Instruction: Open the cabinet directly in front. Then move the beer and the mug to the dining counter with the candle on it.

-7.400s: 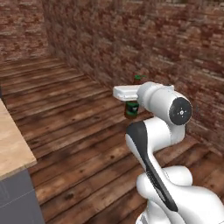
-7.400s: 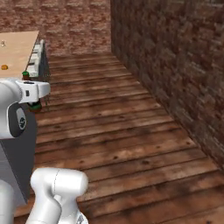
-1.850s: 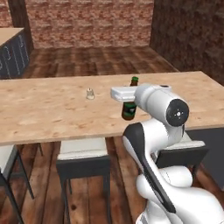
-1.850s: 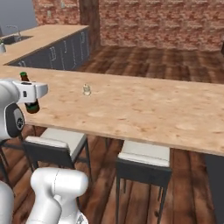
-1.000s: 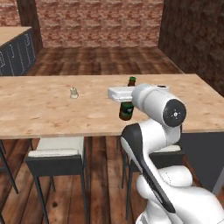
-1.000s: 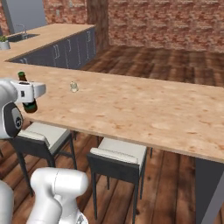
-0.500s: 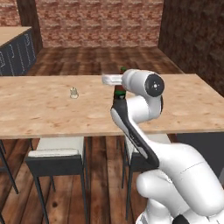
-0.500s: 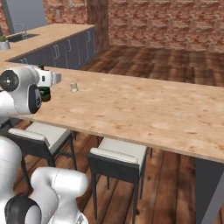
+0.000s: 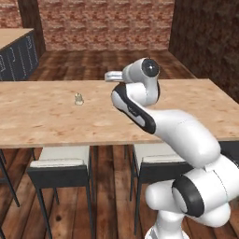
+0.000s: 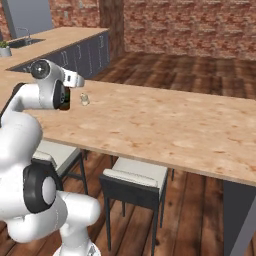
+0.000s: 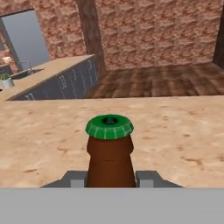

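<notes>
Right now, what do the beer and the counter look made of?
Beer: looks like brown glass, smooth with a soft sheen; its green cap has a ribbed edge, probably metal. Counter: pale wood-grain top, matte and blotchy; whether solid wood or laminate, I can't tell.

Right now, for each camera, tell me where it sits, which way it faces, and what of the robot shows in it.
Left base view: behind the arm's left, facing the dining counter and candle; the white arm rises at lower right.
Right base view: behind the arm's right, facing the same counter and candle; the arm fills the left.
Hand view: on the hand, looking along it over the counter; its fingers flank the beer.
All three views share the counter; both base views share the candle.
</notes>
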{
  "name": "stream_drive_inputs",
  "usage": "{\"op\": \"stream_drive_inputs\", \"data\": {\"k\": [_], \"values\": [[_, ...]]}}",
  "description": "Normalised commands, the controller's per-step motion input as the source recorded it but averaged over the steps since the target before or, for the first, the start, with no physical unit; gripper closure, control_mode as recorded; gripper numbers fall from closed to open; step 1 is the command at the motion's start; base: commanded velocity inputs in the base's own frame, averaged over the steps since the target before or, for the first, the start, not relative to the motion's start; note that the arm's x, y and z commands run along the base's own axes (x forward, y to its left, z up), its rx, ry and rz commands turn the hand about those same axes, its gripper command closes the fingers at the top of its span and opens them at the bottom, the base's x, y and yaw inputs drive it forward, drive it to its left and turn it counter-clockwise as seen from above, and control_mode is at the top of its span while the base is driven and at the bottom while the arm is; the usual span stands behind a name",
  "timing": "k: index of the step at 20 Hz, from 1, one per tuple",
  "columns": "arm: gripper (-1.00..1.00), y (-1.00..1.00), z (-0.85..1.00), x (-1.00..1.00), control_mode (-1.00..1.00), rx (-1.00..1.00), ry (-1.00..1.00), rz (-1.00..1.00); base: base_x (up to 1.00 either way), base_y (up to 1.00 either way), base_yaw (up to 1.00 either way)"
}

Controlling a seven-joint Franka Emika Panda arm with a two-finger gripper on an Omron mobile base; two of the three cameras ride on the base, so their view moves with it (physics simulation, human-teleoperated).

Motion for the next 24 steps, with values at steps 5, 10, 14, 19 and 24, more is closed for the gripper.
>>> {"op": "stream_drive_inputs", "data": {"k": [5,10,14,19,24], "values": [[1.00,0.00,-0.66,0.78,-1.00,-0.10,0.12,0.06,0.00,0.00,0.00],[1.00,0.00,-0.94,0.31,-1.00,-0.17,0.05,0.11,0.00,0.00,0.00],[1.00,0.00,-0.46,0.13,-1.00,-0.08,-0.03,0.06,0.00,0.00,0.00],[1.00,-0.04,-0.11,0.02,-1.00,-0.01,-0.15,0.00,0.00,0.00,0.00],[1.00,-0.21,0.00,0.00,-1.00,0.00,-0.24,0.00,0.00,0.00,0.00]]}}
